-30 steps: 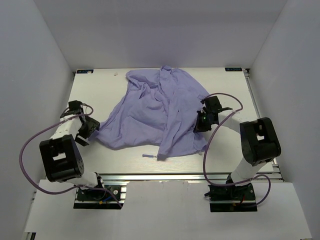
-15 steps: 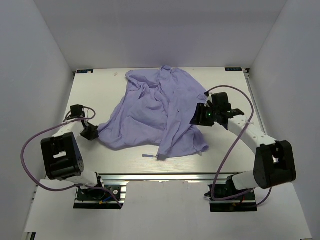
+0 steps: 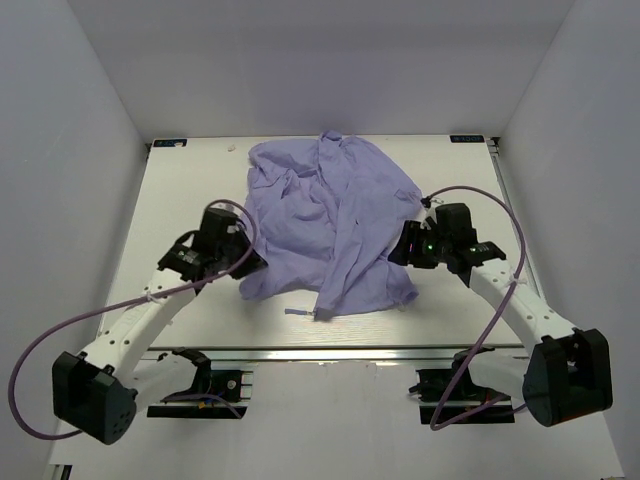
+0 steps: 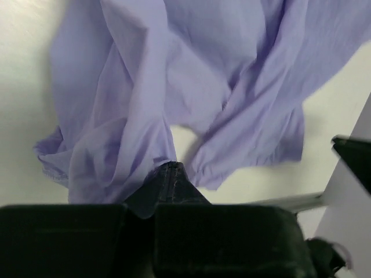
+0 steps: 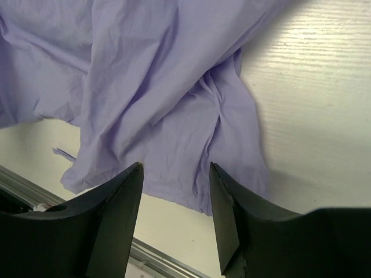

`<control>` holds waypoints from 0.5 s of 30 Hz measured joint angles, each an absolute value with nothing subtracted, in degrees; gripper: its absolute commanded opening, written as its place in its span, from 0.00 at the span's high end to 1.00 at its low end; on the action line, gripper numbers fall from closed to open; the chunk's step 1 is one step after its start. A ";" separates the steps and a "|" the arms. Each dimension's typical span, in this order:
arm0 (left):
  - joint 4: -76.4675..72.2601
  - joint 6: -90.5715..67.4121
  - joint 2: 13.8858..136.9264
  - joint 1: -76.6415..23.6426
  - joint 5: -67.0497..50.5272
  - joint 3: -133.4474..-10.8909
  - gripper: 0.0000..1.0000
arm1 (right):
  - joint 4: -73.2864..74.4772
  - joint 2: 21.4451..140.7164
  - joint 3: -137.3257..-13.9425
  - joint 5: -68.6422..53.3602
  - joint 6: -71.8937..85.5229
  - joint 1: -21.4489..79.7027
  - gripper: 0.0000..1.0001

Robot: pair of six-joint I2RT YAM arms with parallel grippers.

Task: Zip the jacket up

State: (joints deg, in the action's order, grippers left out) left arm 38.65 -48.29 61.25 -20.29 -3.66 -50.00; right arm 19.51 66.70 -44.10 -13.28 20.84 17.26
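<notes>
The lavender jacket [image 3: 320, 215] lies crumpled across the middle of the white table, with its lower left corner bunched inward. My left gripper [image 3: 236, 262] is shut on that corner. In the left wrist view the fabric [image 4: 191, 69] gathers into the closed tips of the gripper [image 4: 168, 166]. My right gripper [image 3: 405, 246] hovers over the jacket's right edge. In the right wrist view the gripper [image 5: 175, 169] stands open, with the wrinkled cloth [image 5: 145, 75] below the gap and nothing held. No zipper shows.
A thin lavender strip [image 3: 298, 312] lies by the jacket's front hem. A metal rail [image 3: 340, 353] runs along the table's near edge. White walls close in the left, right and back. Purple cables loop from both arms.
My left gripper shut on the jacket's left corner and dragged it to the right, folding the cloth inward. My right gripper opened off the right edge as its arm rose.
</notes>
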 measured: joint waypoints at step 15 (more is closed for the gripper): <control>48.86 -52.53 76.62 -61.34 3.07 -57.78 0.02 | 18.17 61.41 -37.52 -13.39 19.38 20.36 0.23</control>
State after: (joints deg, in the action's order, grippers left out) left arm 48.86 -52.53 76.62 -61.34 3.07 -57.78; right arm 18.17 61.41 -37.52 -13.39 19.38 20.36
